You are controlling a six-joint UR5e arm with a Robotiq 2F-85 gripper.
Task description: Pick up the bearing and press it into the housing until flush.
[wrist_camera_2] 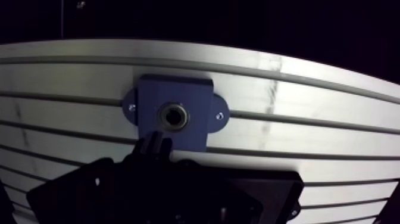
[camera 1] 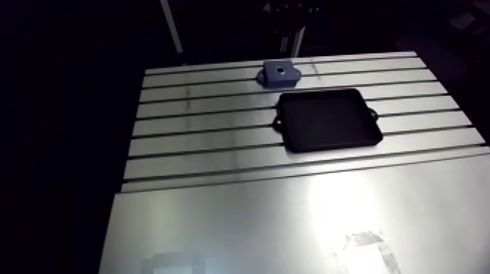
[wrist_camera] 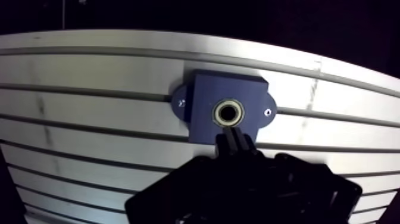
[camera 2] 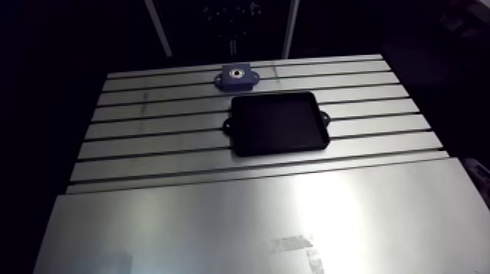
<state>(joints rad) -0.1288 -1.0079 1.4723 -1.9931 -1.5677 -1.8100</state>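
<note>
A blue housing (wrist_camera: pixel 226 107) with two screw ears sits on the slotted aluminium table (camera 1: pixel 204 124) near its far edge. In the wrist view a bearing (wrist_camera: pixel 228 112) shows as a pale ring with a dark hole, seated in the housing's bore. My gripper (wrist_camera: pixel 233 142) hangs just on the near side of the bore. Its two dark fingertips are pressed together with nothing between them. The arm view shows the same housing (camera 2: pixel 237 76) with a light ring at its centre. There my gripper is lost in the dark above the housing.
A black rectangular tray (camera 1: pixel 328 119) with small side tabs lies just in front of the housing, with nothing in it. A smooth metal sheet (camera 2: pixel 255 218) covers the near half of the table. Grey upright posts (camera 1: pixel 172 29) stand behind the far edge.
</note>
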